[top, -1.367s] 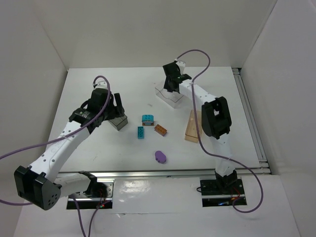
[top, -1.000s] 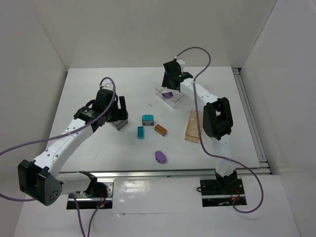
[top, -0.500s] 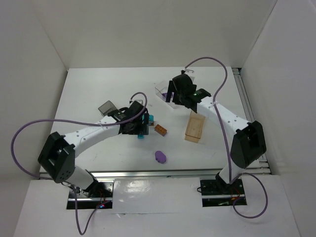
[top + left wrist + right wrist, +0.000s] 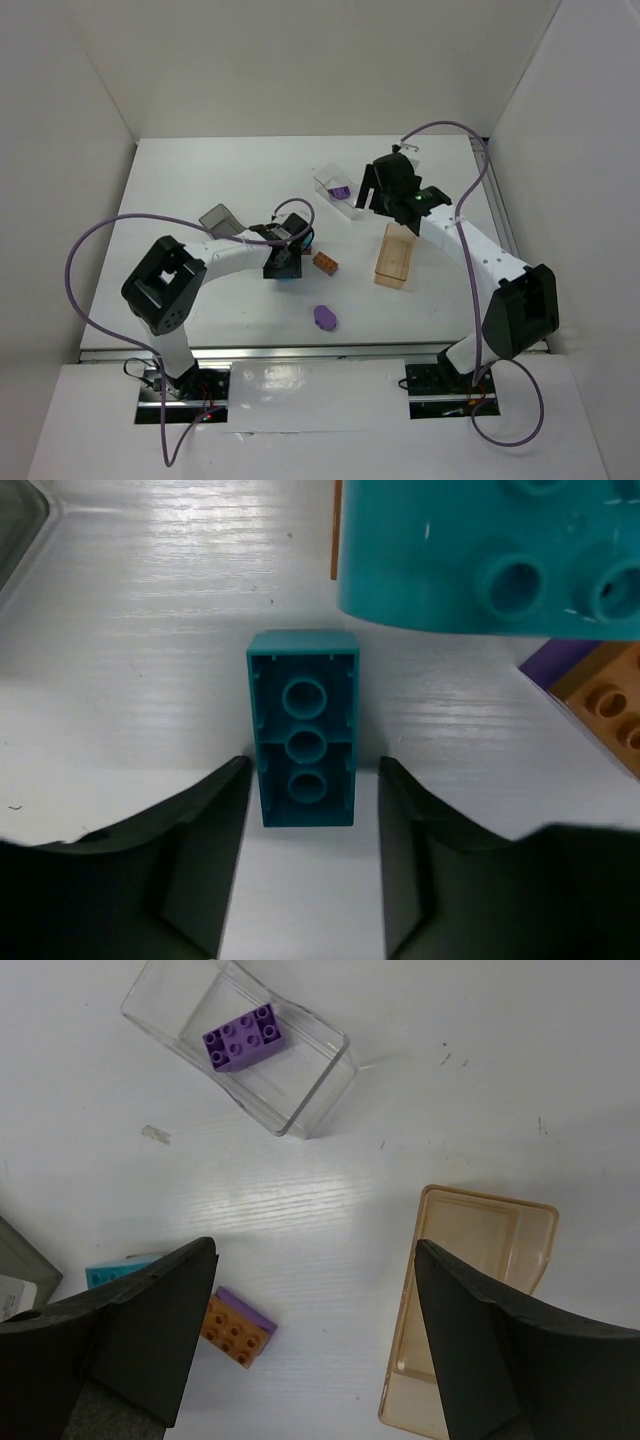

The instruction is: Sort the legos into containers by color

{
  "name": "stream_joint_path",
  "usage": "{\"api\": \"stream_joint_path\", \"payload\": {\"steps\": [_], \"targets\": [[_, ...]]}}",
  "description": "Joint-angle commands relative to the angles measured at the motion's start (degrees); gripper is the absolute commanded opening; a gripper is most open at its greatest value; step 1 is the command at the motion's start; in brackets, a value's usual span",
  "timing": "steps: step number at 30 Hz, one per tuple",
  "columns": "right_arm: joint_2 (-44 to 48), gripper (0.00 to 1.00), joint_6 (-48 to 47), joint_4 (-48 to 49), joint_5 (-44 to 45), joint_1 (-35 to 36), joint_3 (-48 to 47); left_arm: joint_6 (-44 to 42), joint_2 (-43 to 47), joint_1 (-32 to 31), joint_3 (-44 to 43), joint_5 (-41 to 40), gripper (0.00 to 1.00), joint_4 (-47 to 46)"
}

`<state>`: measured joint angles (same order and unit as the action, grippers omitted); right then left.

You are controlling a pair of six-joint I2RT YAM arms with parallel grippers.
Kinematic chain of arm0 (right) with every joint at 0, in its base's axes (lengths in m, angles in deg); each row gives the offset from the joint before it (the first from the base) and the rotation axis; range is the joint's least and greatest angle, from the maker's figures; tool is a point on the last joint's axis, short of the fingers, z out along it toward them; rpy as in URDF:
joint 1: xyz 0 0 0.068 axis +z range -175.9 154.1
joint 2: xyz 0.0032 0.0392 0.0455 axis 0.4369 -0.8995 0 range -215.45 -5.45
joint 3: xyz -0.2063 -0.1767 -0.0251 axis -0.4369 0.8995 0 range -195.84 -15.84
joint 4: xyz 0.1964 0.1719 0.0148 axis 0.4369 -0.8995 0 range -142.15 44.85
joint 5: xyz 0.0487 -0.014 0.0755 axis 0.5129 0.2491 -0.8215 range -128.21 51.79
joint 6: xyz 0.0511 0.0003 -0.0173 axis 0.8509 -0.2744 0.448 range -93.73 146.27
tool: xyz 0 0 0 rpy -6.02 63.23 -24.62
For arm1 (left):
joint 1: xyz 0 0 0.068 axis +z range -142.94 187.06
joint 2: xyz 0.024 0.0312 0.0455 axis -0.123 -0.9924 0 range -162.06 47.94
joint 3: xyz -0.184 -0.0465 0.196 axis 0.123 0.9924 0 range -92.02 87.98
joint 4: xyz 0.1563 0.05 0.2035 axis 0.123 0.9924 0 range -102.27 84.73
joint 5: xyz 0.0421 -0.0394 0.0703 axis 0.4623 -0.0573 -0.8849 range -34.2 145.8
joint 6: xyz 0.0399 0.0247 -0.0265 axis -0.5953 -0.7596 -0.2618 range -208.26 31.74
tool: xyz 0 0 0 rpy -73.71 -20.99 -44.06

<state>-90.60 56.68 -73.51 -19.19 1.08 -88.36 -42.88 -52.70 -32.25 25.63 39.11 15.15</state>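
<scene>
A small teal lego (image 4: 304, 742) lies hollow side up on the table. My left gripper (image 4: 312, 785) straddles its near end, open, with a gap on each side between the fingers (image 4: 205, 850) and the brick. From above, the left gripper (image 4: 284, 262) covers most of that brick. A larger teal lego (image 4: 490, 555) and an orange-brown lego (image 4: 325, 263) lie just beyond. A purple lego (image 4: 242, 1037) rests inside the clear container (image 4: 330, 1070). My right gripper (image 4: 315, 1250) hangs open and empty above the table, between that container and the tan container (image 4: 470, 1310). The flat purple oval (image 4: 324, 317) lies nearer the front.
The smoky dark-grey container (image 4: 217, 218) stands left of the bricks, behind my left forearm. The tan container (image 4: 395, 255) lies lengthwise under the right arm. Purple cables loop over both arms. White walls close off the table at the back and sides.
The left gripper swung from the grey container to the small teal brick, its jaws narrowing. The right gripper opened, left the purple brick in the clear container and drew back right.
</scene>
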Motion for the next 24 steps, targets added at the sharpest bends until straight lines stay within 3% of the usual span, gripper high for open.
{"api": "stream_joint_path", "payload": {"steps": [1, 5, 7, 9, 14, 20, 24], "targets": [[3.1, 0.87, 0.3, 0.1, 0.6, -0.4, 1.0, 0.8, -0.8, -0.1, -2.8, -1.6, 0.58, -1.2], [3.7, 0.85, 0.3, -1.1, 1.8, -1.4, 1.0, 0.1, 1.3, -0.1, -4.1, -3.2, 0.28, 1.4], [3.7, 0.85, 0.3, -1.1, 1.3, -1.9, 1.5, -1.0, 4.0, -0.1, -4.8, -4.1, 0.23, 2.6], [4.2, 0.84, 0.3, 0.1, 0.2, -1.9, 2.2, -2.4, 7.5, -0.1, -4.8, -6.8, 0.23, 3.2], [4.2, 0.84, 0.3, 0.8, -2.8, -1.9, 2.7, -4.4, 16.8, 6.7, -5.9, -7.3, 0.23, 6.2], [4.2, 0.84, 0.3, 1.4, -3.9, -1.9, 3.8, -5.0, 14.7, 19.4, -7.8, -4.4, 0.23, 9.2], [4.2, 0.84, -0.3, 1.4, -3.9, -1.9, 3.8, -4.4, 11.8, 23.7, -8.4, -3.1, 0.24, 8.7]]}}
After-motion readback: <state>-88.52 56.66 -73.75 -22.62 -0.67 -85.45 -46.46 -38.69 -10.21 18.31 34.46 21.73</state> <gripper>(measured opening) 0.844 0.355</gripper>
